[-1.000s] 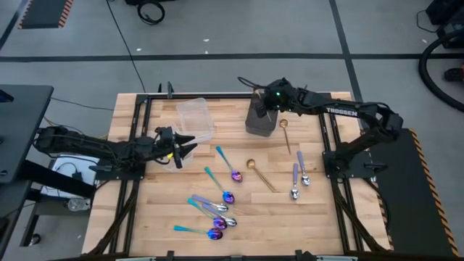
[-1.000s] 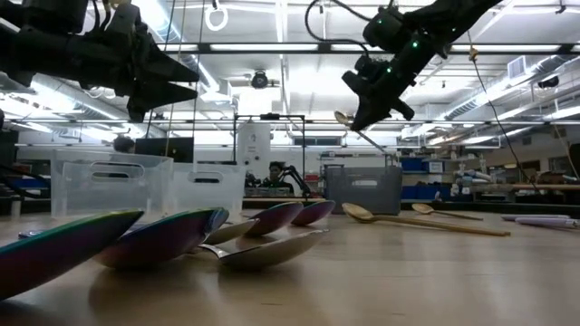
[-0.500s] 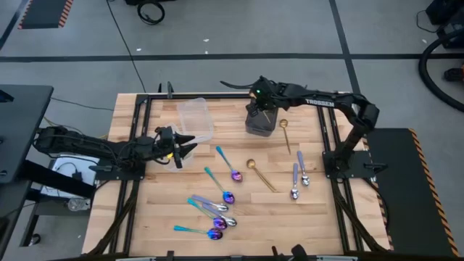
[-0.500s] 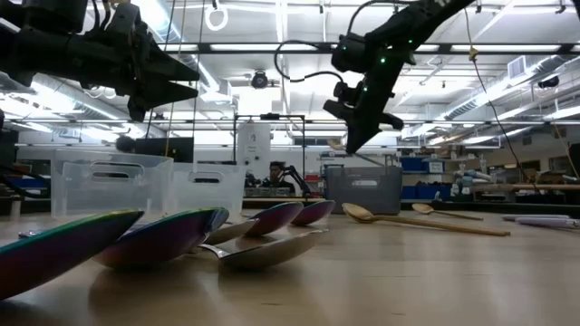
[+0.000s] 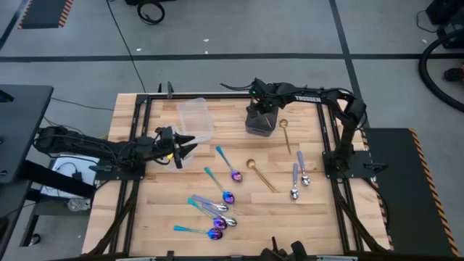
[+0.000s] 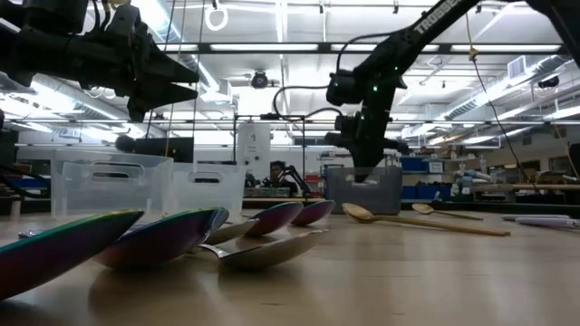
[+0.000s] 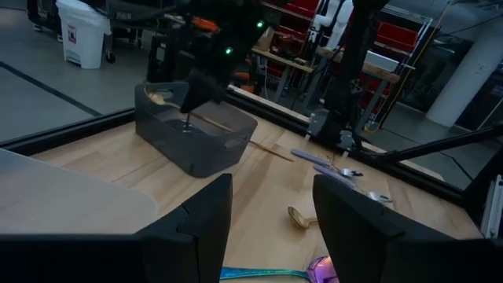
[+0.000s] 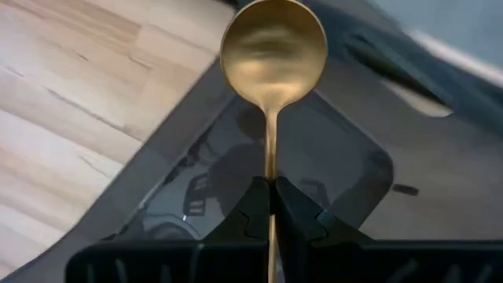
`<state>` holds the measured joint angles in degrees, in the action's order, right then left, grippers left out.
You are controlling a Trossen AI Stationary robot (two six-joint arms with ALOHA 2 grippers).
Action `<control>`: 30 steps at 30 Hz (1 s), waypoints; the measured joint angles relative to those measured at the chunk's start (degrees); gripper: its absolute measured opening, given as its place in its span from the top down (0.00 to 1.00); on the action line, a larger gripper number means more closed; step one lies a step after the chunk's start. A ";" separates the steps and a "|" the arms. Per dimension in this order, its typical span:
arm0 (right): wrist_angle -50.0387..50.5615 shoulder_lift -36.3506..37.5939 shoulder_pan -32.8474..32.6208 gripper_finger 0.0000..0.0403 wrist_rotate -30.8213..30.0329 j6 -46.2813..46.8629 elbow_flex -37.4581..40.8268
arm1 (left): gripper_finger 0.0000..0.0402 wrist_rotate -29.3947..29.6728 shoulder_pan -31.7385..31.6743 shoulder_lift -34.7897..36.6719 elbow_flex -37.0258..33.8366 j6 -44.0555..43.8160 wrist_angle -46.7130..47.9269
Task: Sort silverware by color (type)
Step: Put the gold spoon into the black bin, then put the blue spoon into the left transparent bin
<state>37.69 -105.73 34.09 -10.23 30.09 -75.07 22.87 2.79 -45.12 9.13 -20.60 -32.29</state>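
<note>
High view: my right gripper [image 5: 262,109] is hovering over the dark grey box [image 5: 259,125] at the table's far side, my left gripper [image 5: 190,146] is waiting beside the clear tub [image 5: 195,118], and gold spoons [image 5: 259,175], lilac-handled spoons [image 5: 298,177] and teal-handled spoons [image 5: 217,187] are lying spread over the table [image 5: 319,217]. Low view: my right gripper [image 6: 365,170] is dipping into the grey box [image 6: 364,189], while my left gripper [image 6: 186,80] is hanging high with its fingers parted and holding nothing. Left wrist view: my open fingers [image 7: 350,224] are framing the table, the grey box [image 7: 196,137] sitting further off; right wrist view: my fingers [image 8: 302,216] are pinching tight on a gold spoon [image 8: 273,55] by its handle, bowl over the grey box [image 8: 346,173].
</note>
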 joint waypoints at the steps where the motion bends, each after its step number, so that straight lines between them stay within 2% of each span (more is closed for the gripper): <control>1: 0.41 -0.49 0.28 0.97 0.25 0.26 0.00 | 0.53 0.00 0.00 0.00 0.00 0.12 -0.02; 10: 0.90 -3.30 1.04 0.96 0.94 0.89 0.06 | 0.53 0.00 0.00 0.00 0.00 0.22 -0.02; 23: 0.99 -3.89 1.04 0.72 1.56 -0.03 0.04 | 0.53 0.01 0.01 0.00 0.00 0.31 0.70; 30: 1.00 -2.15 0.69 0.66 2.37 -2.99 0.04 | 0.53 0.00 0.01 0.00 0.00 0.42 0.89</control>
<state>38.69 -107.88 34.78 -7.86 27.11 -75.02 22.87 2.80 -45.12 9.13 -20.18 -31.40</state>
